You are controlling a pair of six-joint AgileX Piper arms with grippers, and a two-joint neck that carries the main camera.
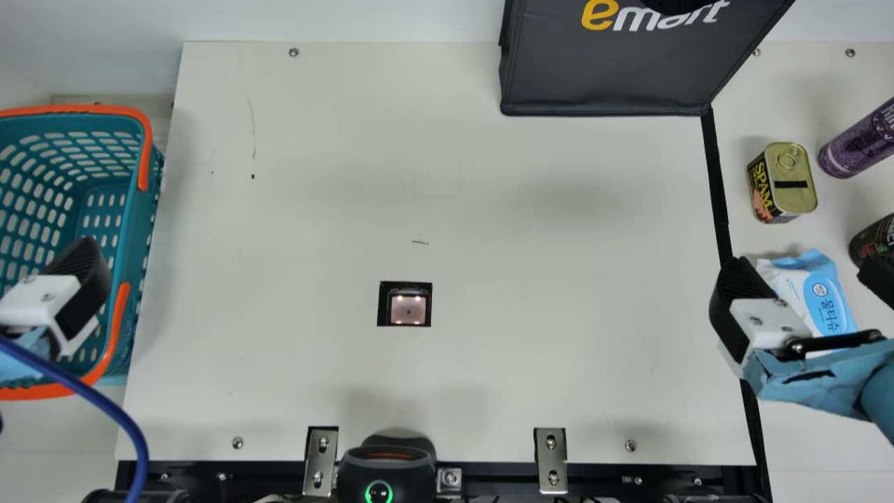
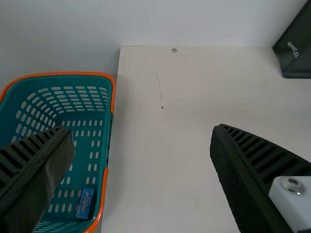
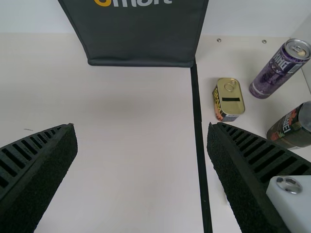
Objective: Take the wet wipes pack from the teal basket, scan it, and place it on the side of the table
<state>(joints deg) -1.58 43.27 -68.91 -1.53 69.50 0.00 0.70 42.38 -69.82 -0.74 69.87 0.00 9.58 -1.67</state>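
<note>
On the right side of the table [image 1: 531, 363], past the black strip [image 1: 719, 202], you have the wet wipes pack [image 1: 824, 297], lying partly hidden under your right gripper [image 1: 803, 265] in the main view. That gripper is wide open, with nothing held between its two fingers; you can't tell whether it touches the pack. Farther from you than the pack, on the same side of the strip, sit a tin [image 1: 782, 183] and a purple can [image 1: 858, 142], with a dark can [image 1: 873, 241] just beside the pack.

Over at your left, the teal basket [image 1: 134, 279] with orange handles stands beside the table's edge. Your left gripper [image 1: 77, 276] is above it in the main view, its fingers spread far apart in the left wrist view and holding nothing. Down in the basket you can see a small blue box [image 2: 85, 204]. Between your two arms, the small square scanner window [image 1: 408, 309] is lit pink in the tabletop, and a black bag [image 1: 607, 70] stands at the far edge.
</note>
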